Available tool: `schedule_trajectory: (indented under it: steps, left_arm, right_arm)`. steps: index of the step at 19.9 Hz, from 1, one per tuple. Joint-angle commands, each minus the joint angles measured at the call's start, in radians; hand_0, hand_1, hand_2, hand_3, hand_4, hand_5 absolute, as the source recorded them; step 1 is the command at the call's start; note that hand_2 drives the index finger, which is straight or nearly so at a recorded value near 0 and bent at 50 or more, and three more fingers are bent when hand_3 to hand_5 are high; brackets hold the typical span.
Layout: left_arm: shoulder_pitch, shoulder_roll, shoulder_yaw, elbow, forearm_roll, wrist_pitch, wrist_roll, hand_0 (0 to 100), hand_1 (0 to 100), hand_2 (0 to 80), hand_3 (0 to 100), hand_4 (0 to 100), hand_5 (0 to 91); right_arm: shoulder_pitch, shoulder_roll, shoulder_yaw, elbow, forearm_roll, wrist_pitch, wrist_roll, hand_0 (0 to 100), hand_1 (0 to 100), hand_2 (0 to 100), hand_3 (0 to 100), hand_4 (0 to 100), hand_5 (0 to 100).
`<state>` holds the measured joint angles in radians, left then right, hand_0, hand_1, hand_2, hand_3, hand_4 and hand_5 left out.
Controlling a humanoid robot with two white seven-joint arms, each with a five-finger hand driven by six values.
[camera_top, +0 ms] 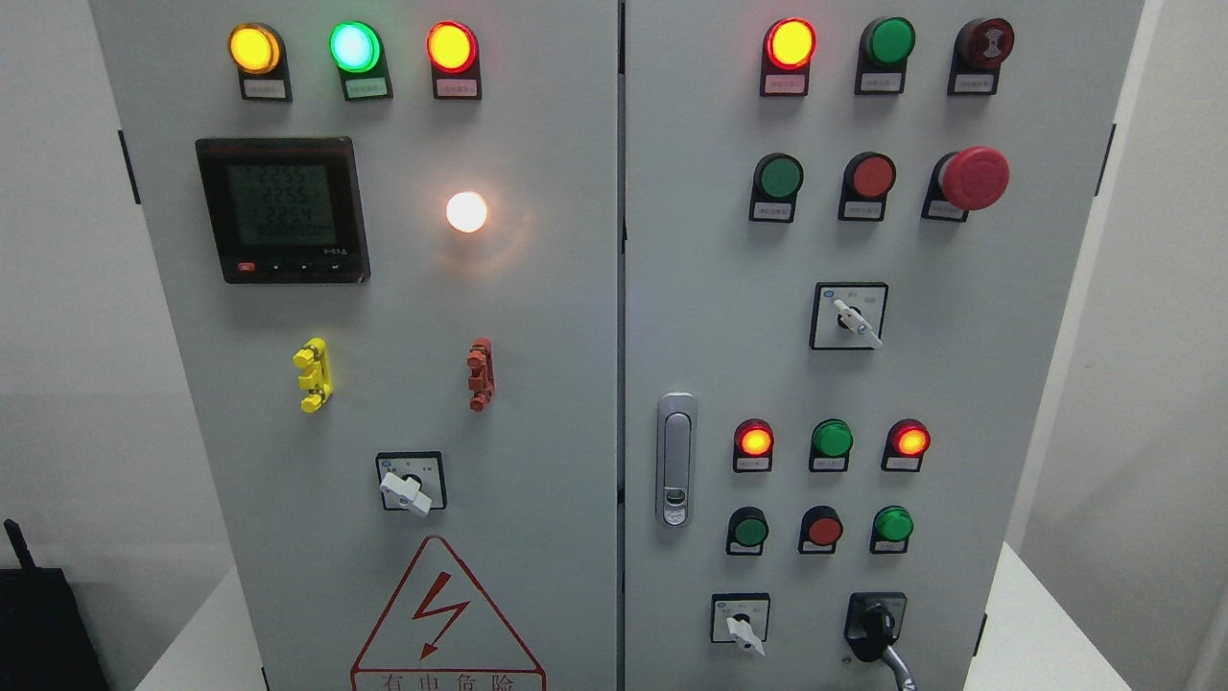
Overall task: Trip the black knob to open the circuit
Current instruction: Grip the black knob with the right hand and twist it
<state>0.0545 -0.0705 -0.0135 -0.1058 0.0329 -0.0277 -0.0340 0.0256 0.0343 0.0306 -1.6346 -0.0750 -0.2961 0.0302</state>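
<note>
Black knob waiting, neither robot hand in view.

The black knob (875,626) sits at the lower right of the right cabinet door (1036,403), beside a white selector switch (741,624). I cannot tell my fingers' state; I should reach with my right arm, grip squarely, and twist firmly.

Before me stands a two-door control cabinet (576,384) on a counter (1046,633). On its left door, three indicator lamps (354,46) run along the top, with a digital meter (283,209) below them and a single lamp (466,211) to its right. Lower sit two terminal clips (314,374) side by side, then a rotary selector (410,482) above a warning triangle (446,614). On the right door, the latch handle (676,459) sits by the inner edge, the emergency stop (974,178) upper right, the knob (875,622) at the bottom right.
</note>
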Motion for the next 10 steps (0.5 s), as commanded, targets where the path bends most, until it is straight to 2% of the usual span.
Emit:
schedule_trajectory:
  steps: [1, 10]
  left_arm:
    - [-0.002, -0.002, 0.001, 0.000, 0.002, -0.001, 0.000, 12, 39, 0.0, 0, 0, 0.0]
    - [-0.002, -0.002, 0.001, 0.000, 0.002, -0.001, 0.000, 12, 39, 0.0, 0, 0, 0.0]
  right_arm:
    - [-0.023, -0.001, 0.035, -0.031, 0.006, -0.012, 0.022, 100, 87, 0, 100, 95, 92]
    - [-0.029, -0.001, 0.045, -0.033, 0.006, -0.012, 0.022, 100, 87, 0, 100, 95, 92]
